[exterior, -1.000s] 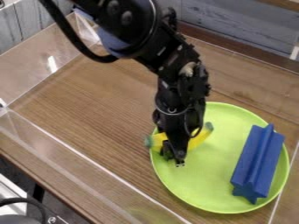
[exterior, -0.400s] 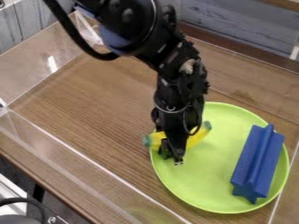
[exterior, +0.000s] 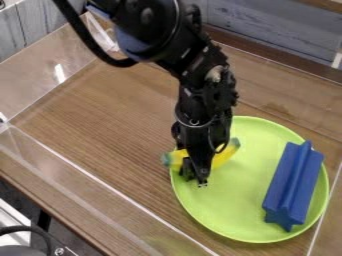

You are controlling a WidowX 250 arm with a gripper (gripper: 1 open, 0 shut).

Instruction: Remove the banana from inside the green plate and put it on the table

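The lime-green plate [exterior: 230, 218] lies on the right of the brown wood-grain table [exterior: 107, 110]. The yellow banana [exterior: 230, 153] rests at the plate's left rim, and only its two ends show on either side of the fingers. My black gripper [exterior: 202, 172] points almost straight down over the banana's middle, its jaws closed against the fruit. The banana and the fingertips sit low on the plate's surface. The arm hides the middle of the banana.
A blue ridged block [exterior: 294, 185] lies in the right half of the plate. Clear acrylic walls [exterior: 54, 165] border the table on the left and front. Bare wood stretches to the left of the plate.
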